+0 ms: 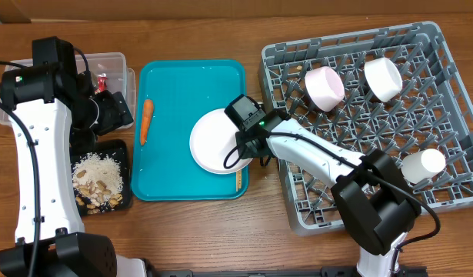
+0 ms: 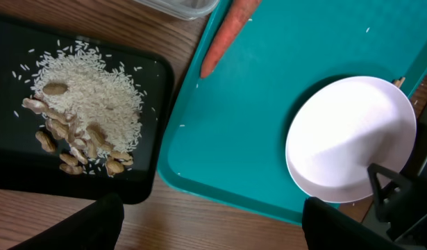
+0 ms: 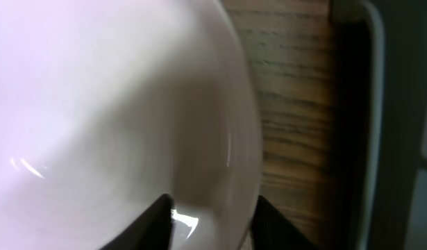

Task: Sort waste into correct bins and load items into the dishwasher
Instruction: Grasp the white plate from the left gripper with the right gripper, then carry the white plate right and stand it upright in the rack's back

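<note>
My right gripper [image 1: 248, 132] [image 3: 216, 226] is closing on the right rim of the round white plate [image 1: 217, 142] [image 2: 348, 139] [image 3: 95, 104], which lies on the teal tray [image 1: 174, 173] [image 2: 269, 90]. A chopstick end [image 1: 239, 181] pokes out below the plate. The orange carrot [image 1: 145, 121] [image 2: 227, 35] lies on the teal tray's left side. My left gripper [image 1: 114, 108] [image 2: 213, 232] is open and empty, above the black tray [image 1: 127, 154] [image 2: 151, 187] holding rice and nuts [image 1: 98, 181] [image 2: 85, 104]. The clear tub [image 1: 121, 61] holds the red wrapper [image 1: 103, 79]. The tissue is hidden.
The grey dish rack [image 1: 451, 100] at right holds a pink bowl [image 1: 324, 86], a white bowl [image 1: 382, 78] and a small white cup [image 1: 422, 165]. Bare wood table runs along the front edge [image 1: 198, 238].
</note>
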